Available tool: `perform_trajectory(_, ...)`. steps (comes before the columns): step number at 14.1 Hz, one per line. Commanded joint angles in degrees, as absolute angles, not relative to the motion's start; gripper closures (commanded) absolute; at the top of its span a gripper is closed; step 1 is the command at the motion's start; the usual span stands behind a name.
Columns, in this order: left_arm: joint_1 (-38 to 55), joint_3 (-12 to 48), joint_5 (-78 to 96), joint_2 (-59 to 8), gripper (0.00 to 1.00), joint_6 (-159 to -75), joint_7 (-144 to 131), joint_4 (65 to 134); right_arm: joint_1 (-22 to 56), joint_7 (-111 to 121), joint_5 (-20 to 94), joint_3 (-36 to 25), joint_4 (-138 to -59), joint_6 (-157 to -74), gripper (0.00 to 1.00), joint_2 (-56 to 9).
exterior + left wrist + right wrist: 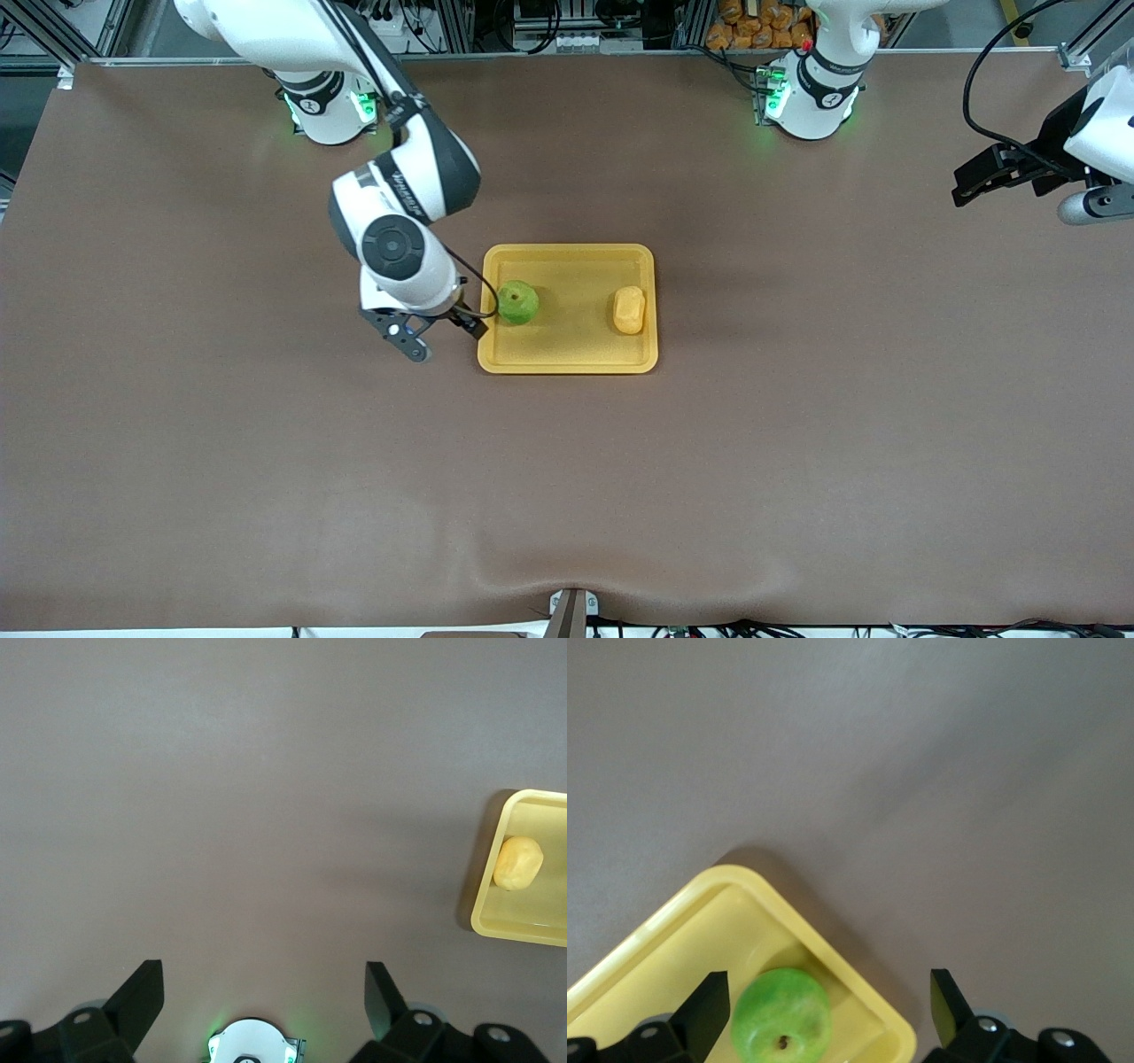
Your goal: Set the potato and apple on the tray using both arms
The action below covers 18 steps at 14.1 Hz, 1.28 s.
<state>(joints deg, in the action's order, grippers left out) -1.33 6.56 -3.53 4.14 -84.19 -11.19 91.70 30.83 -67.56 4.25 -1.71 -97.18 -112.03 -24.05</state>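
The yellow-orange tray [571,353] lies mid-table. The green apple [517,302] sits in it at the end toward the right arm. The potato [629,310] sits in it at the end toward the left arm. My right gripper [443,337] is open and empty, low over the tray's edge beside the apple. Its wrist view shows the apple [782,1017] and a tray corner [700,921] between the spread fingers [709,997]. My left gripper [970,182] is open and empty over bare table at the left arm's end. Its wrist view [263,981] shows the potato [517,862] in the tray [523,932].
The brown table mat [797,425] spreads wide around the tray. Both arm bases [811,97] glow green along the table's top edge. Orange items [753,27] and cables lie past that edge. A small mount [571,611] sits at the mat's front edge.
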Motion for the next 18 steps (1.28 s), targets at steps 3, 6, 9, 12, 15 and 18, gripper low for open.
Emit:
perform_trajectory(3,-1.58,6.42,-2.72,5.19,0.0,-83.85,-9.84,92.37,25.76,-61.88,4.31,-0.79,-93.26,-103.2,0.0,-21.8)
perform_trajectory(6,-1.58,6.42,-2.72,5.19,0.0,-83.85,-9.84,92.37,22.69,-58.29,4.39,-0.79,-89.4,-96.97,0.0,-21.8)
perform_trajectory(9,-1.58,6.33,-2.81,5.19,0.0,-83.85,-9.84,92.37,19.61,-56.43,4.39,-0.79,-85.53,-91.86,0.0,-21.71)
perform_trajectory(12,-1.58,6.42,-2.81,5.27,0.0,-83.85,-9.84,92.37,17.41,-53.18,4.39,-0.79,-84.29,-89.21,0.0,-20.84)
perform_trajectory(15,-1.58,6.42,-2.81,5.19,0.0,-83.85,-9.84,92.37,13.9,-52.82,4.4,-0.79,-84.11,-87.63,0.0,-19.69)
perform_trajectory(18,-1.58,6.42,-2.81,5.19,0.0,-83.85,-9.84,92.46,10.82,-53.0,4.57,-0.7,-81.48,-83.25,0.0,-19.6)
